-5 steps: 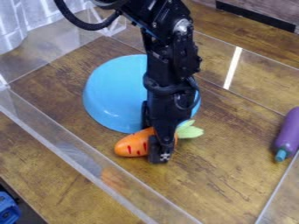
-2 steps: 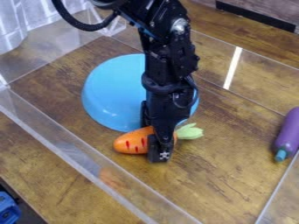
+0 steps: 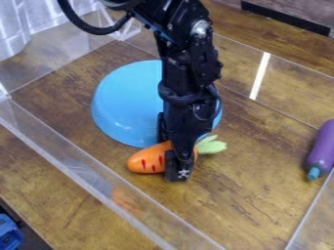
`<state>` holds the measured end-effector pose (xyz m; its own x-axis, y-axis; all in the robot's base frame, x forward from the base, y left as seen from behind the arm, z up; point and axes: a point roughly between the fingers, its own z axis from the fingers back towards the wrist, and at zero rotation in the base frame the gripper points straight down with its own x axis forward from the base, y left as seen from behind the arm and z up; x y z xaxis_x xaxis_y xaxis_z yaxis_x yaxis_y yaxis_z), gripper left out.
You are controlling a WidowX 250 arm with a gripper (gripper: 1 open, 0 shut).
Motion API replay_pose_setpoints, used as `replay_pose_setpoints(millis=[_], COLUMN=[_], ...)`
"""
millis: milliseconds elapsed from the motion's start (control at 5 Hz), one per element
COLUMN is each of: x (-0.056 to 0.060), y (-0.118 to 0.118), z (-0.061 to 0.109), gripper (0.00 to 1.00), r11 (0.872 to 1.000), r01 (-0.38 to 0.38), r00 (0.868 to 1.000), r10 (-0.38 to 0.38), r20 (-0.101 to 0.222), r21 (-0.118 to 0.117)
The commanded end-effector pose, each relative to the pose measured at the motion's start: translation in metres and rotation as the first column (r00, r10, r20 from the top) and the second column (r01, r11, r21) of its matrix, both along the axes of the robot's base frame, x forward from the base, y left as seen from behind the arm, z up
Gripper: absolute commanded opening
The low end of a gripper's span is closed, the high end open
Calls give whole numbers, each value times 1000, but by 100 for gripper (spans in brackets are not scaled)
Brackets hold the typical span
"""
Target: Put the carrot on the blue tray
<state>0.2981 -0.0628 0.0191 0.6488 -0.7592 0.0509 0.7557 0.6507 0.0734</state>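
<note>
The carrot [image 3: 148,159] lies on the wooden table just in front of the blue tray [image 3: 131,98], its orange body pointing left and its light green leaves [image 3: 210,146] to the right. My gripper [image 3: 181,168] is straight down over the carrot's middle, its black fingers [image 3: 182,171] low at the carrot's thick part. The fingers hide where they meet the carrot, so I cannot tell whether they are shut on it. The tray is a round light-blue dish behind the arm, partly hidden by it.
A purple eggplant-like toy [image 3: 321,147] lies at the right edge. Clear plastic walls [image 3: 78,156] box in the table area at the front left and back. The black arm [image 3: 189,59] rises over the tray.
</note>
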Motion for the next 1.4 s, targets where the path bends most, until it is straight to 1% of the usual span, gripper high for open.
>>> replay_pose_setpoints(millis=[0,800,1200], x=[6,7,7], y=[6,5,8], z=[9,8,8], gripper=[0,0,0], r11=[1000,1000,1000], r01=[-20,-18,-17], r00=[999,999,999], r10=[20,19,18], r20=[35,33,27], r21=[-13,-25,-23])
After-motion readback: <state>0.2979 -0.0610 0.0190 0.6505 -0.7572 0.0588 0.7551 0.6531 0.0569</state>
